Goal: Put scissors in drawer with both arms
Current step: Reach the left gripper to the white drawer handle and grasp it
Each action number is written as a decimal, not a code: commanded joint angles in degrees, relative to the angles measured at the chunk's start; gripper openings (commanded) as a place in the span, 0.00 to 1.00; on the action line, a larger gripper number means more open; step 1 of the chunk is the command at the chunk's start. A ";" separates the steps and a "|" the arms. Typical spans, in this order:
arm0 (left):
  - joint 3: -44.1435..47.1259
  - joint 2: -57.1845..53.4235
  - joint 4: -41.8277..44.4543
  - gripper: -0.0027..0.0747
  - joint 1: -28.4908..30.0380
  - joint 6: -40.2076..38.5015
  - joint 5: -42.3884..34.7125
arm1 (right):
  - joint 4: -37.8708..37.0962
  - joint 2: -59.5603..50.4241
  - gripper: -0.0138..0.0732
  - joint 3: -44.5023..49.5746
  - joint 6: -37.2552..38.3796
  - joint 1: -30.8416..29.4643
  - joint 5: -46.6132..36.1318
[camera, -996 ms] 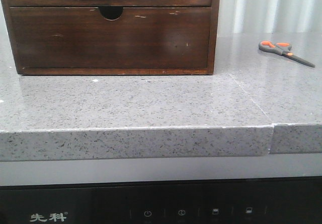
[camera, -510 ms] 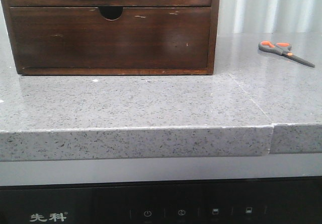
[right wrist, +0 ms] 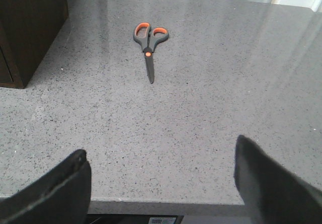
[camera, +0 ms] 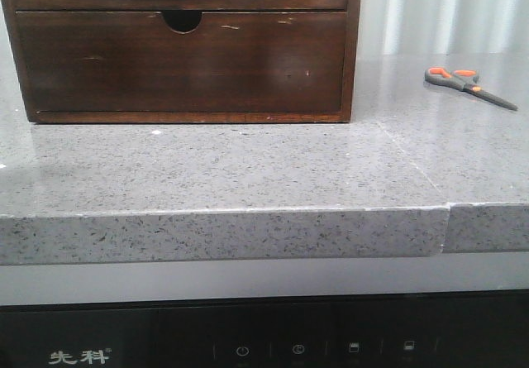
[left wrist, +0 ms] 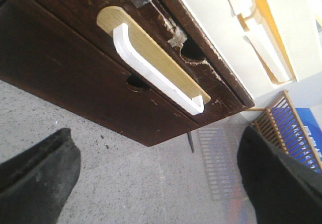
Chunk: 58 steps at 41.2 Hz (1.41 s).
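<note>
Right tool (right wrist: 161,183), fingers spread and empty, faces the small grey-and-orange scissors (right wrist: 149,45) lying near the speckled grey counter's (camera: 248,169) far right edge, blades pointing toward it. Left tool (left wrist: 161,178), also spread, faces the dark scratched wooden drawer (left wrist: 151,63).

Kitchen, speckled stone countertop (camera: 248,169), appliance panel (camera: 273,339)
</note>
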 commanded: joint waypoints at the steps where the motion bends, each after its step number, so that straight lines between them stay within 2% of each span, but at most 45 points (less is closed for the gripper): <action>1: -1.70 2.90 -10.10 0.83 -0.32 6.15 1.76 | -0.99 0.95 0.85 -1.48 -0.05 -0.07 -4.20; 10: -1.82 11.20 -25.17 0.83 -0.32 19.21 8.00 | -0.99 0.95 0.85 -1.48 -0.05 -0.07 -4.20; 25: -12.20 26.78 -25.17 0.83 -0.32 19.71 16.96 | -0.99 0.95 0.85 -1.48 -0.05 -0.07 -4.30; 38: -18.52 34.71 -25.17 0.82 -0.32 19.58 19.37 | -0.99 0.95 0.85 -1.48 -0.05 -0.07 -4.30; 43: -19.47 36.00 -25.17 0.68 -0.32 19.58 19.61 | -0.99 0.95 0.85 -1.48 -0.05 -0.07 -4.30; 53: -19.72 36.65 -25.17 0.32 -0.32 19.58 21.18 | -0.99 0.95 0.85 -1.48 -0.05 -0.07 -4.37; 58: -19.72 36.65 -25.17 0.20 -0.32 19.58 22.36 | -0.99 0.95 0.85 -1.48 -0.05 -0.07 -4.37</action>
